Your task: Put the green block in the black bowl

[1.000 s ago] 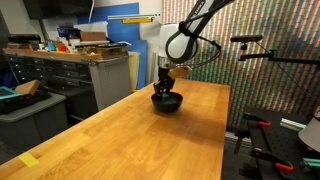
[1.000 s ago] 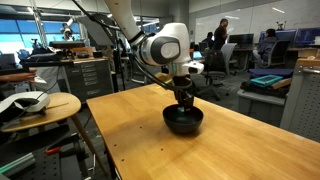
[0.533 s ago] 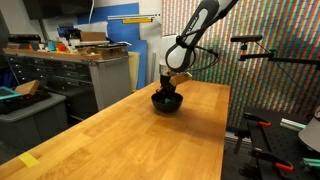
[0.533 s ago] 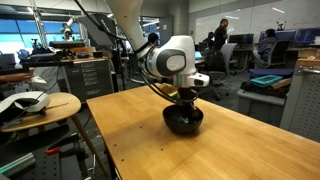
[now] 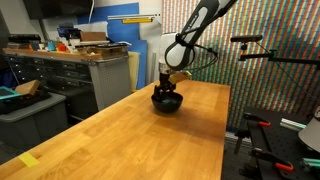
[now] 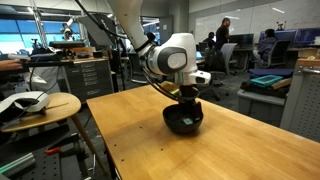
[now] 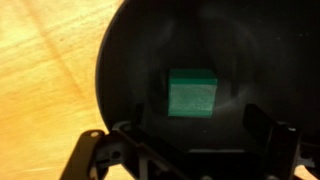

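In the wrist view the green block [image 7: 191,93] lies flat on the floor of the black bowl [image 7: 130,60], free of any grip. My gripper [image 7: 193,136] hangs straight above it, open, its dark fingers spread on either side of the block without touching it. In both exterior views the gripper [image 5: 167,88] [image 6: 186,99] sits just over the bowl [image 5: 167,103] [image 6: 183,121], which stands on the far part of the wooden table [image 5: 150,140]. A small green patch of the block [image 6: 188,123] shows inside the bowl.
The table [image 6: 150,140] has a strip of yellow tape [image 5: 28,160] near its front corner. Beside it stand grey cabinets [image 5: 60,75] and a round stool [image 6: 40,105] holding a white object. A camera rig [image 5: 265,50] stands off the far side.
The gripper went from half open to fully open. The green block has left the fingers and now lies in the bowl. The arm dipped slightly toward the bowl earlier, and is still moving.
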